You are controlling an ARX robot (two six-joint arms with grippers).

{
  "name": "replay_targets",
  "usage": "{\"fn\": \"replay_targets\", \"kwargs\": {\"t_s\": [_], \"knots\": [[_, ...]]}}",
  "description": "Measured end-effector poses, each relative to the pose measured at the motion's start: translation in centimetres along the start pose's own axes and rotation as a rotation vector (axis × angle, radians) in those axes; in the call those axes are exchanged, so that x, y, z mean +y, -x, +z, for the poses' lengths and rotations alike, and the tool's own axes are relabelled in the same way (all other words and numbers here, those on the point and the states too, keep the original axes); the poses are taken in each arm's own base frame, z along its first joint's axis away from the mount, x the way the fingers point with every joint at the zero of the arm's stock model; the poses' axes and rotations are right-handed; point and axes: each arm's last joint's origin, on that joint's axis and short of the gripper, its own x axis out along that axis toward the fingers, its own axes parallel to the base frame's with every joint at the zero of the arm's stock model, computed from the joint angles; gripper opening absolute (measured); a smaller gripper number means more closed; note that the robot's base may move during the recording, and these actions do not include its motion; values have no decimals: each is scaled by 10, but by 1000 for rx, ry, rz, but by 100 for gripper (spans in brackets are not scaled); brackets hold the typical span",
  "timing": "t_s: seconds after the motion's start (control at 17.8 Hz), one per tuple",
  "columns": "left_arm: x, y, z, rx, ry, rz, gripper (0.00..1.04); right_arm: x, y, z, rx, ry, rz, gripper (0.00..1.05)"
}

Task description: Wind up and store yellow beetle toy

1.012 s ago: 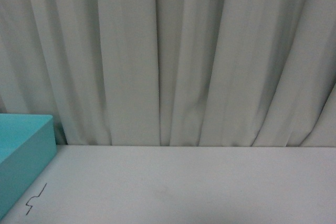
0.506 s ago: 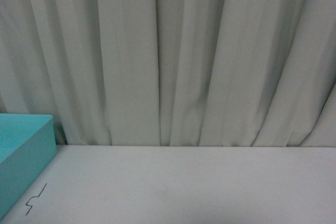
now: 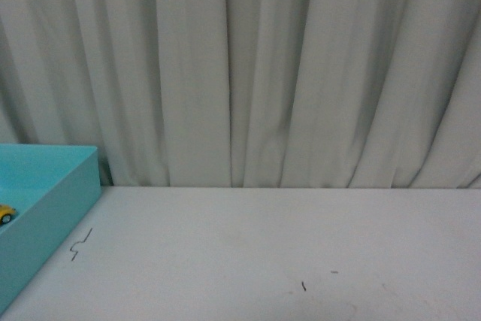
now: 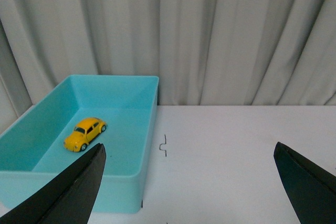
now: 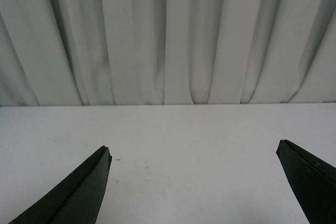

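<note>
Pale pleated curtain [image 3: 248,73] hangs behind a white table [image 3: 301,246] — soft, even light.

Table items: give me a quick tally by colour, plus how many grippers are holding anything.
Yellow: 1, the yellow beetle toy, lying inside the bin.
Turquoise: 1, the open bin.
Grippers holding something: 0; left gripper and right gripper both open, empty.
Total items: 2.

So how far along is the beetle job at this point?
Storing looks done: the yellow beetle toy sits inside the teal bin. Nothing is in hand; left gripper and right gripper are open and empty. Whether it was wound can't be seen.
</note>
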Motion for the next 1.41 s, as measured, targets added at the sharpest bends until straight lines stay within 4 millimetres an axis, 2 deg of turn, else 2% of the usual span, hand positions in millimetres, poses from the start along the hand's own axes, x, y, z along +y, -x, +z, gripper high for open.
{"fn": "replay_targets", "kwargs": {"t_s": [1.41], "knots": [[0, 0, 0, 1, 0, -1, 98, 0, 0, 0, 2, 0, 0, 98]]}}
